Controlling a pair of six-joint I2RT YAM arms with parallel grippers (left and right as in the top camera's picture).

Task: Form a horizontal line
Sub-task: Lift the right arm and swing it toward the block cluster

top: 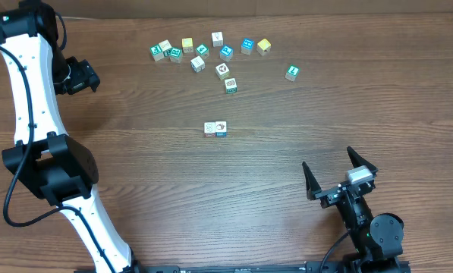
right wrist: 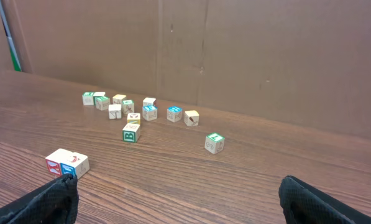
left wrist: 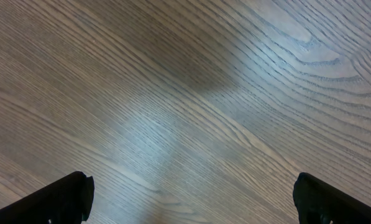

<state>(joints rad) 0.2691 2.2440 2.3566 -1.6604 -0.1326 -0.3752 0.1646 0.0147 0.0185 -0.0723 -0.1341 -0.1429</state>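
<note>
Two tiny whitish cubes sit edge to edge as a short horizontal line (top: 215,129) at the table's middle; it also shows in the right wrist view (right wrist: 67,163). A loose cluster of similar cubes (top: 211,54) lies at the back, also seen in the right wrist view (right wrist: 135,112). My left gripper (top: 80,76) is open and empty at the far left, over bare wood in the left wrist view (left wrist: 191,199). My right gripper (top: 338,173) is open and empty at the front right, right of the line (right wrist: 179,199).
A single cube (top: 291,73) lies apart at the back right, also in the right wrist view (right wrist: 214,142). A brown cardboard wall (right wrist: 235,56) stands behind the table. The left arm's white links (top: 36,136) span the left side.
</note>
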